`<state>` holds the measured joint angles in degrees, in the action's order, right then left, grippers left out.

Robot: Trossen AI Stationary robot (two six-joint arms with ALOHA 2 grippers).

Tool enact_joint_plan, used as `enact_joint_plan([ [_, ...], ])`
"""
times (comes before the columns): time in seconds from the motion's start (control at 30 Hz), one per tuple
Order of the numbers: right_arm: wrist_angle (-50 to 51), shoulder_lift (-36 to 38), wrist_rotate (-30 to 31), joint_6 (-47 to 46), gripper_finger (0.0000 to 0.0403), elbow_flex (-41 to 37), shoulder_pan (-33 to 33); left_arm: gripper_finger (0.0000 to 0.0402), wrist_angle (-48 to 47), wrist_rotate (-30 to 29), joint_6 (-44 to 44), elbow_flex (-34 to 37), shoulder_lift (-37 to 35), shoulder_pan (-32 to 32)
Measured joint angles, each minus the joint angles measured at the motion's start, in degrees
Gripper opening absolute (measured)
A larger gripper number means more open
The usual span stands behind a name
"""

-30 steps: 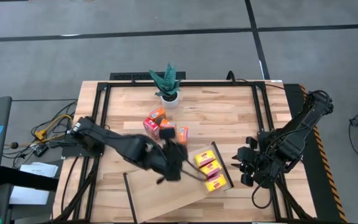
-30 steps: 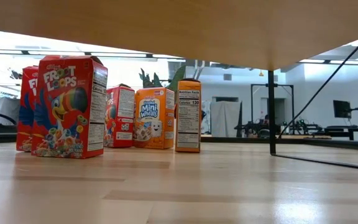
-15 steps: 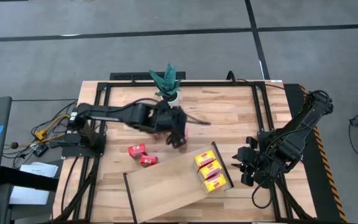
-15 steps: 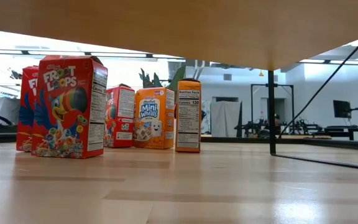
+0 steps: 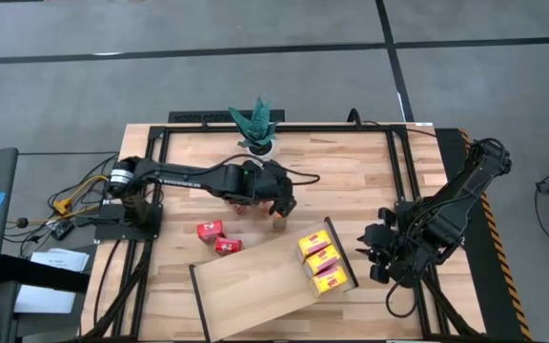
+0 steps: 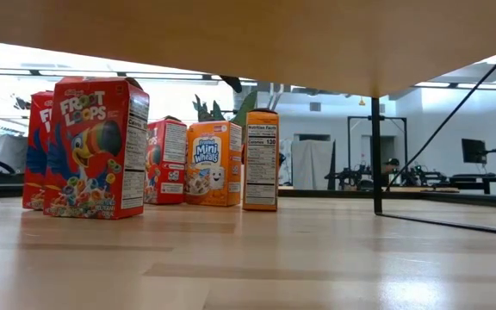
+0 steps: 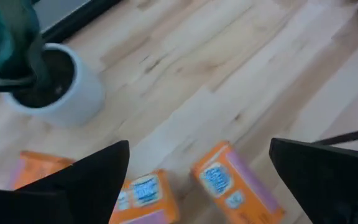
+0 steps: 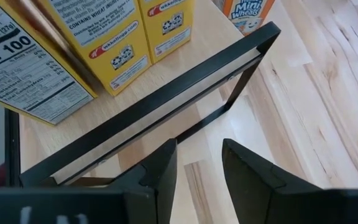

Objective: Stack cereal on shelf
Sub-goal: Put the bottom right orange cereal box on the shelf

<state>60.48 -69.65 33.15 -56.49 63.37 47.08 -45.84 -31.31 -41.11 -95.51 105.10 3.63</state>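
Observation:
Three yellow cereal boxes [image 5: 320, 259] stand on the shelf [image 5: 255, 291], a light-wood board with a black rail [image 8: 166, 106], at its right end. Two red boxes [image 5: 216, 236] stand on the table beside the shelf's far edge. Several orange boxes [image 7: 225, 183] stand near the table's middle. My left gripper [image 5: 279, 211] hovers above them, open wide; in the left wrist view, my left gripper [image 7: 210, 180] has its fingers on either side of them, touching none. My right gripper [image 5: 370, 255] waits open just right of the shelf's railed end [image 8: 197, 165].
A potted plant in a white pot [image 5: 257, 143] stands at the table's far edge, just beyond the orange boxes. A black metal frame [image 5: 160, 143] runs around the tabletop. The left half of the shelf is bare. Cables lie off the table's left side.
My left arm has swung from the shelf's far edge, beside the yellow boxes, toward the table's far side and now stands over the orange boxes. This has uncovered the two red boxes on the table. The boxes and my right arm have stayed where they were.

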Motion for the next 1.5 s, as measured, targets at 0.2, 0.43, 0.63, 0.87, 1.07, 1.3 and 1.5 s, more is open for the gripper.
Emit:
enact_joint_plan([
  [0.2, 0.12, -0.02, 0.00, -0.02, 0.0160, 0.00, -1.81, 0.0378, 2.59, -2.60, -4.96, 3.97, 0.01, 1.33],
  [0.43, 0.05, 0.00, -0.02, -0.02, 0.0160, 0.00, -2.68, 0.0378, 3.54, -3.58, -7.98, 5.07, 0.04, 3.08],
  [0.63, -0.12, 0.00, -0.02, -0.04, 0.0155, 0.00, -2.66, 0.0378, 4.85, -5.43, -9.21, 5.07, 0.25, 4.39],
  [0.87, -0.49, -0.03, -0.04, -0.07, 0.0153, 0.00, -2.66, 0.0378, 6.81, -3.68, -10.37, 4.89, 4.23, 5.02],
  [1.07, -1.05, -0.02, -0.04, -0.09, 0.0159, 0.04, -2.68, 0.0378, 7.06, -2.25, -10.83, 4.92, 5.57, 5.00],
  [1.3, -0.94, 0.00, -0.02, -0.04, 0.0161, 0.04, -2.73, 0.0359, 6.66, -1.16, -10.91, 4.90, 5.57, 4.75],
  [1.5, -0.91, 0.00, 0.00, 0.00, 0.0151, 0.04, -2.73, 0.0291, 6.30, 0.49, -11.25, 4.90, 5.57, 4.30],
])
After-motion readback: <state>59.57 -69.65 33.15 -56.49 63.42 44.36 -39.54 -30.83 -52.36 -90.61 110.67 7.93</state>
